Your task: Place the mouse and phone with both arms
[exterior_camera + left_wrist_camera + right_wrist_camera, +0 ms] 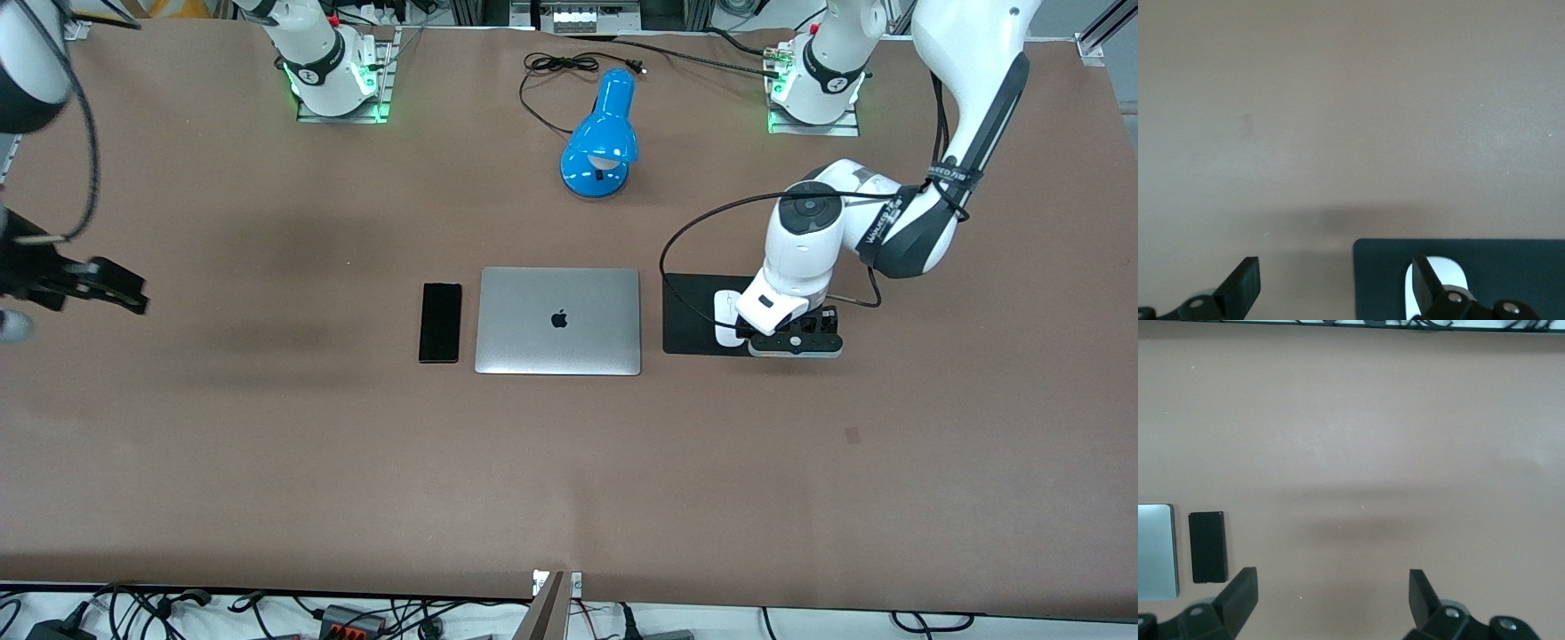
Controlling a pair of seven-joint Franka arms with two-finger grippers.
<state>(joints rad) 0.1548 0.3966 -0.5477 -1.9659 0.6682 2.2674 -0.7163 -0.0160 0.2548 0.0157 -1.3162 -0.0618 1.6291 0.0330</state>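
Hovering low over the black pad (689,316), your left claw (791,342) stands spread, the mouse (727,317) at its nine o'clock; right claw (107,286), spread, waits over bare tabletop (267,444), well apart from the phone (440,322).

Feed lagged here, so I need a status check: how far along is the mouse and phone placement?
Nearly done, by the look of it. The phone lies flat beside the closed laptop, toward the right arm's end; the right gripper is open, up over bare table. The mouse sits on the black pad, with the left gripper open low above it. Left: lift the left arm clear.
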